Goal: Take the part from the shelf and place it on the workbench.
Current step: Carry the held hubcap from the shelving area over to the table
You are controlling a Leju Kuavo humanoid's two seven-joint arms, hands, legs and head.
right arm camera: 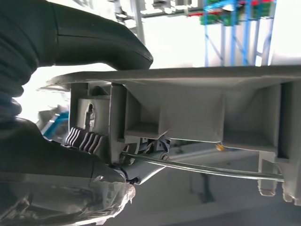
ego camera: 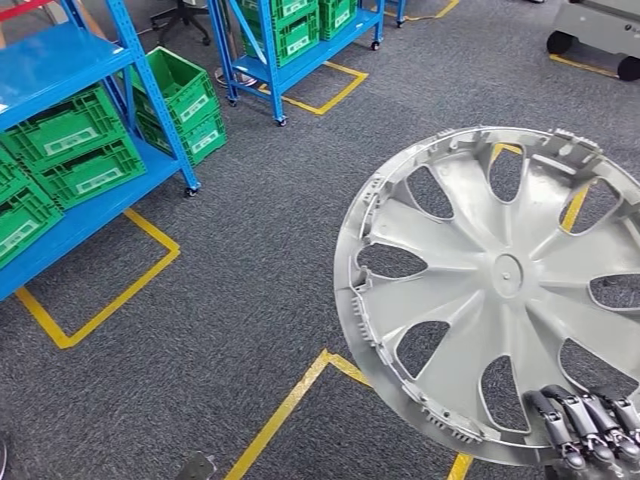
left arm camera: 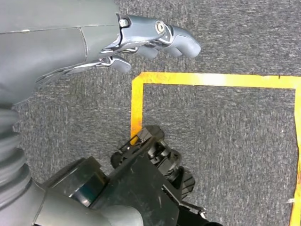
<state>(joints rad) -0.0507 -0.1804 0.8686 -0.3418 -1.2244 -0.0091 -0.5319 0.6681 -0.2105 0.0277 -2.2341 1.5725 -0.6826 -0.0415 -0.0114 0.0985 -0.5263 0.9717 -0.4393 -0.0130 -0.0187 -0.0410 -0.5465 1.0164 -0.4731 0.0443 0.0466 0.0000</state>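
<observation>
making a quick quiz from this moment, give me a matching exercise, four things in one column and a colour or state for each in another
Things:
1. wheel cover
2. crates
3. left hand
4. floor tape

Colours or states:
A. yellow, laid in lines on the grey carpet
B. green, stacked on blue shelves
C. silver grey, held at its rim by the right hand
D. holding nothing, hanging over the carpet

Pairs: 1-C, 2-B, 3-D, 4-A

Grey carpet (ego camera: 249, 260) — yellow tape (ego camera: 98, 310), blue shelving (ego camera: 68, 60)
</observation>
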